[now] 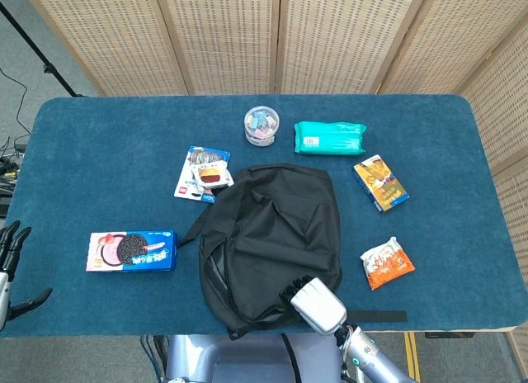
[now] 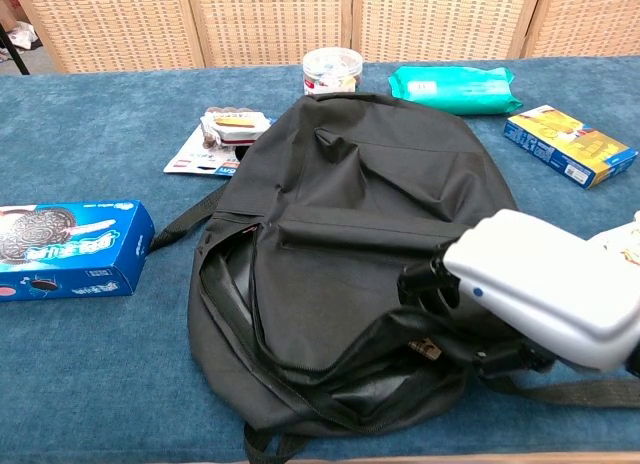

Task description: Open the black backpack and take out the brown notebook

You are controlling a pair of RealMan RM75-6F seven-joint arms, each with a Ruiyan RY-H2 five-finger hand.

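The left hand (image 1: 10, 267) sits at the table's left edge, fingers spread, holding nothing. The black backpack (image 2: 370, 194) lies in the middle. The right hand (image 2: 530, 294) grabs its front flap, lifting it. The brown notebook can't be seen.

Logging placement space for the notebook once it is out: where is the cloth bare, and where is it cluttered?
Bare cloth runs along the far-left stretch of the table, above the cookie box, and in the near-right corner past the orange snack bag. It is crowded around the black backpack: candy tub, wipes pack and yellow box ring its top.
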